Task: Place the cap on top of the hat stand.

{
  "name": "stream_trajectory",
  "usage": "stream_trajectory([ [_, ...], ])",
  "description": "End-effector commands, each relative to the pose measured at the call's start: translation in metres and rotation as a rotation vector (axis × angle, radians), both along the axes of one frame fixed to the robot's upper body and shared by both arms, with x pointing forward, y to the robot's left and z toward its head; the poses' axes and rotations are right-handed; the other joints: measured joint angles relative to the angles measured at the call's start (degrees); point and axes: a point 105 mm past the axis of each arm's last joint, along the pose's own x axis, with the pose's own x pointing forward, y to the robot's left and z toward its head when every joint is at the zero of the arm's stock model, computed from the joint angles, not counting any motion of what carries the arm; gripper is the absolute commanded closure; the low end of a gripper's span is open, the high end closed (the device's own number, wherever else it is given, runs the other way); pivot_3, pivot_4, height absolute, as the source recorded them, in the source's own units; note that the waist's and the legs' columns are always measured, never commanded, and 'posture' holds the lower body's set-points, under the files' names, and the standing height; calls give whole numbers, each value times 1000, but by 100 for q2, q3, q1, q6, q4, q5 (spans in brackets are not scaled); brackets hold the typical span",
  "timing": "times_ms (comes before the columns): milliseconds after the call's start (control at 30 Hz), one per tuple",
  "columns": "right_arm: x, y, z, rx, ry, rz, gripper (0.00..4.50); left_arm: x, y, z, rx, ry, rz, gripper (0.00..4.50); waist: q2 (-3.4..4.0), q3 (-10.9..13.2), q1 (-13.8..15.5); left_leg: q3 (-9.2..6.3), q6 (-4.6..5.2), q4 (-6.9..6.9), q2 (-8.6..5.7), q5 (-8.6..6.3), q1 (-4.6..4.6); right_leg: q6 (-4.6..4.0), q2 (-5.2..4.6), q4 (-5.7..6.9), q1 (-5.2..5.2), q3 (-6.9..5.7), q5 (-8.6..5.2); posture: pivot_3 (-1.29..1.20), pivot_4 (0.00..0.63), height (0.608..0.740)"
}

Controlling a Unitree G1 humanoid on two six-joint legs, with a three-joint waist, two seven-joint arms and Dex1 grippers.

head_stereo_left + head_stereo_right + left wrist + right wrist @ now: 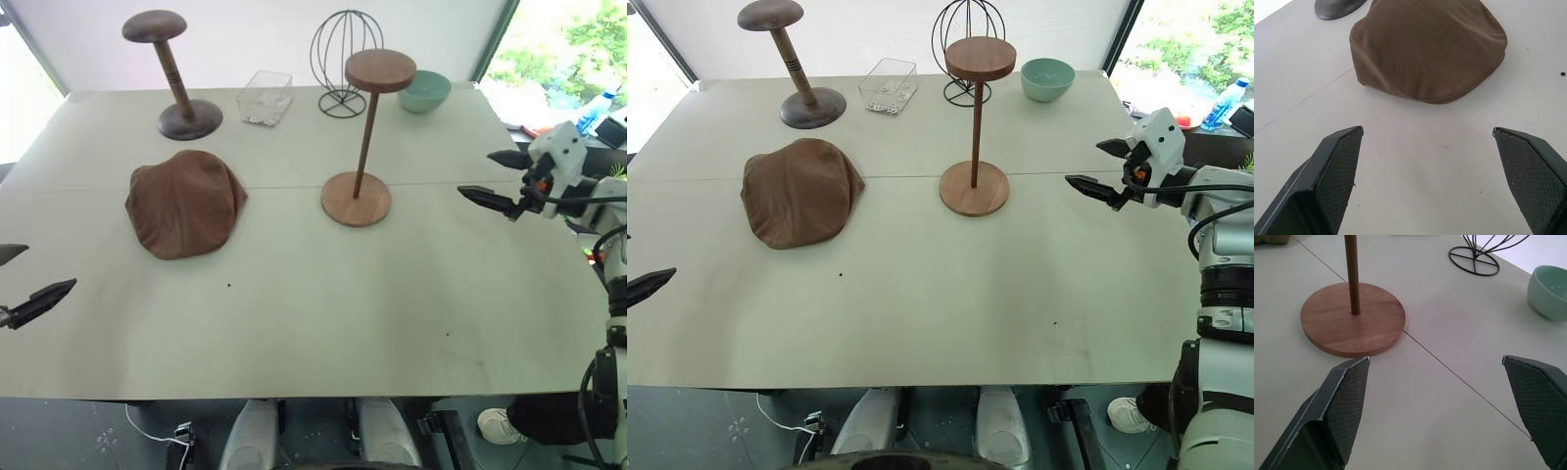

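Observation:
The brown cap (186, 203) lies flat and wrinkled on the table, left of centre. To its right stands the hat stand (365, 137), a thin reddish rod with a flat disc top and a round base (1353, 317). My left gripper (18, 279) hovers open at the table's left edge, well short of the cap (1430, 48), nothing between its fingers. At the right edge my right gripper (495, 179) is open and empty, pointing toward the stand's base from some distance away.
At the back stand a dark domed stand (173, 73), a clear plastic box (265, 97), a black wire globe stand (345, 61) and a pale green bowl (424, 90). A seam runs across the table (294, 323).

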Motion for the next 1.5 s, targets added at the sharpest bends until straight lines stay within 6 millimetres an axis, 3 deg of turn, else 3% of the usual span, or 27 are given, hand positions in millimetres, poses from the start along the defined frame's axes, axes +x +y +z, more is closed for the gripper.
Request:
stream_trajectory([
  [33, 0, 2, 19, -3, -67, 14, 53, 0, -2, 11, 39, -48, -9, 55, 0, 0, 0, 1, 0, 0, 0, 0, 0, 0, 0, 0, 0, 0, 0, 0, 150, 740],
  [400, 0, 2, 20, 19, -61, 13, 53, 12, -9, 17, 54, -84, -7, 55, 0, 0, -1, 30, 0, 1, 19, 0, 5, -1, 10, 2, -3, 14, 4, 0, 150, 740],
  [567, -9, 26, 41, 6, -89, 128, 53, 25, -32, 23, 136, -145, -60, 55, 0, 2, 5, 31, 0, 3, 32, 0, 7, -8, 24, 4, -4, 17, 9, 0, 150, 740],
  [800, -55, 92, 66, -97, -213, 415, 53, 49, -56, -1, 381, -178, -85, 55, 3, 3, 13, 37, 0, 0, 43, 0, 8, 9, 37, 8, -10, 26, 19, 0, 150, 740],
  [933, -80, 116, 67, -186, -251, 519, 53, 57, -71, -17, 425, -173, -131, 55, 0, 2, 34, 38, 0, 3, 43, 0, 6, 8, 37, 8, -10, 27, 19, 0, 150, 740],
  [1167, -109, 127, 57, -296, -224, 616, 53, 76, -82, -56, 553, -157, -162, 55, -2, 2, 52, 48, 0, 9, 47, 0, 6, -3, 34, 7, -7, 26, 17, 0, 150, 740],
  [1333, -111, 127, 65, -319, -236, 612, 53, 93, -86, -79, 652, -184, -177, 55, -3, 3, 34, 58, 0, 13, 52, 0, 10, 8, 36, 8, -6, 27, 31, 0, 150, 740],
  [1500, -111, 130, 65, -316, -240, 605, 53, 114, -83, -87, 741, -265, -143, 55, -4, 2, 48, 58, 0, 14, 56, 0, 10, 11, 39, 9, -5, 25, 37, 0, 150, 740],
])
